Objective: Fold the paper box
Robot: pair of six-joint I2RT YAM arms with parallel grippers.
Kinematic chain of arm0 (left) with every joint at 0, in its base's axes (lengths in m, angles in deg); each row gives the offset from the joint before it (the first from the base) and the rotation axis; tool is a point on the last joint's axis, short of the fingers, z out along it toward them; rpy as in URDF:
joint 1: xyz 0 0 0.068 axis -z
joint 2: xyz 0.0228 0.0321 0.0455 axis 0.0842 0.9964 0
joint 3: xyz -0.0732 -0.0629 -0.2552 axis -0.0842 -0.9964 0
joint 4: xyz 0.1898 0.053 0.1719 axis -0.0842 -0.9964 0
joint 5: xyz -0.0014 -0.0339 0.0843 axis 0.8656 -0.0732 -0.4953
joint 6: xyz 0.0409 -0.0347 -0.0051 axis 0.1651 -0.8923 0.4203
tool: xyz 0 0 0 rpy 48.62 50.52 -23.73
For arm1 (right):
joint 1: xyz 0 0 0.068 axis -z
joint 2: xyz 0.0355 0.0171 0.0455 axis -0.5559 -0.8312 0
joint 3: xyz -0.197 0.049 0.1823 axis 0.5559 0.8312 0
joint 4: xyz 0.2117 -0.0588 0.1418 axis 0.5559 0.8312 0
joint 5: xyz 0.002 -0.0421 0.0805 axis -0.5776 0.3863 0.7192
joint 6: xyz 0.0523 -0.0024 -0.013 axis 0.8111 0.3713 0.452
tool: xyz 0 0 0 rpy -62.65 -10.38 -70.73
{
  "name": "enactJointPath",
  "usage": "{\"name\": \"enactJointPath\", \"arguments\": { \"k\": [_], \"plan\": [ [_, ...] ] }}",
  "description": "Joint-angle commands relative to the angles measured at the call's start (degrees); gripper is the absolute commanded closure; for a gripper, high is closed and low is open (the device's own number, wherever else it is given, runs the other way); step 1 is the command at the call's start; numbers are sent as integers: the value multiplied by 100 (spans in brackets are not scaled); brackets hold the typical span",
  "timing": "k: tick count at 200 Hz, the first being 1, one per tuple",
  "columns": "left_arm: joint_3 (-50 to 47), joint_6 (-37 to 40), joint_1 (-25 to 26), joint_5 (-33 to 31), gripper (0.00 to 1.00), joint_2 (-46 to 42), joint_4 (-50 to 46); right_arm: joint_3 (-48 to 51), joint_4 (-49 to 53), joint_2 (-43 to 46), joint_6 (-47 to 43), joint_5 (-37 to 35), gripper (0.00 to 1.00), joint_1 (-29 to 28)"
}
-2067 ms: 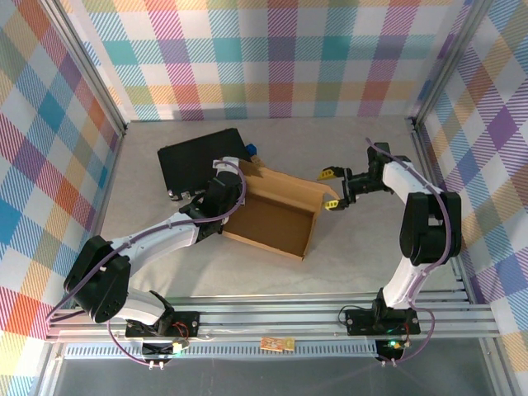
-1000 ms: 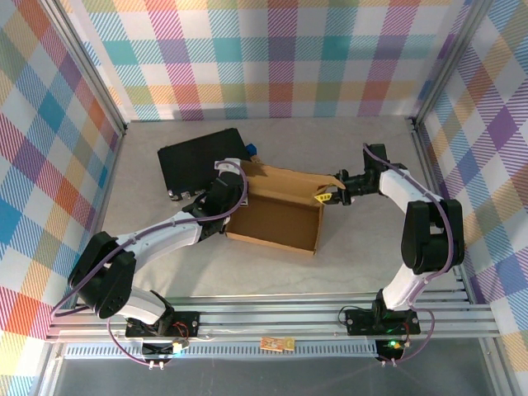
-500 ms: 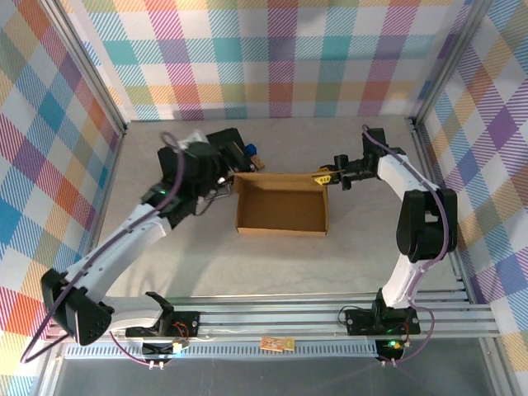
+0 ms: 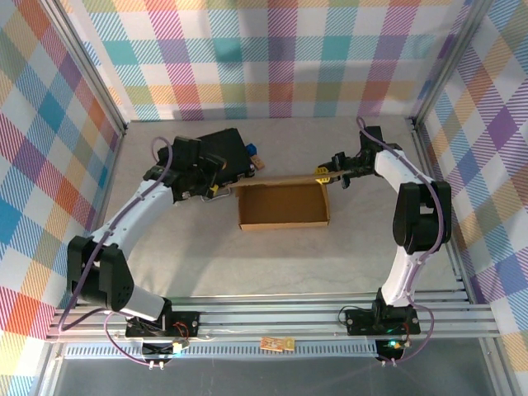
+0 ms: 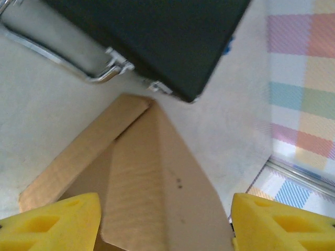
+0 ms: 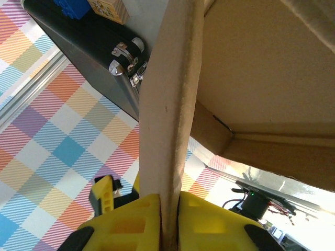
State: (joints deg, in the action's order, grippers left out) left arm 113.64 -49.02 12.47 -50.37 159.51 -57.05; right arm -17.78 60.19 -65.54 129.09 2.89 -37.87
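Note:
The brown paper box [image 4: 283, 208] lies as an open tray in mid-table, its long back panel [image 4: 276, 179] standing on edge. My right gripper [image 4: 323, 173] is shut on that panel's right end; in the right wrist view the yellow pads [image 6: 131, 222] pinch the cardboard edge [image 6: 170, 104] between them, gripper [image 6: 168, 219]. My left gripper [image 4: 216, 188] hovers at the box's back-left corner, open. In the left wrist view its fingertips [image 5: 52, 222] stand wide apart over the box's corner flap [image 5: 152, 178], gripper [image 5: 165, 230].
A black case [image 4: 202, 157] with a metal handle [image 5: 78, 65] lies just behind the box's left end, also in the right wrist view [image 6: 94, 63]. A blue piece and a small wooden block [image 4: 252, 154] sit by its right corner. Frame rails and plaid walls ring the table.
The left arm has lifted off the box's left side and swung back toward the black case. The box has turned square to the table, and the right gripper has closed on its back panel.

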Motion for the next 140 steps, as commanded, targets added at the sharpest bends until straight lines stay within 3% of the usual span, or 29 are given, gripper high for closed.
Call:
{"name": "enactJointPath", "arguments": {
  "k": [1,37,75,140],
  "plan": [
    [-46,-419,67,425,34,11,551,-131,144,-131,-260,51,88,33],
    [-262,-638,293,666,41,299,1273,-213,315,-231,-544,56,87,32],
    [-492,-466,379,640,52,292,1097,-411,779,-397,-1396,-138,82,41],
    [-916,-4,508,670,60,357,1173,-627,1447,-500,-2651,-775,77,41]
  ]
}}
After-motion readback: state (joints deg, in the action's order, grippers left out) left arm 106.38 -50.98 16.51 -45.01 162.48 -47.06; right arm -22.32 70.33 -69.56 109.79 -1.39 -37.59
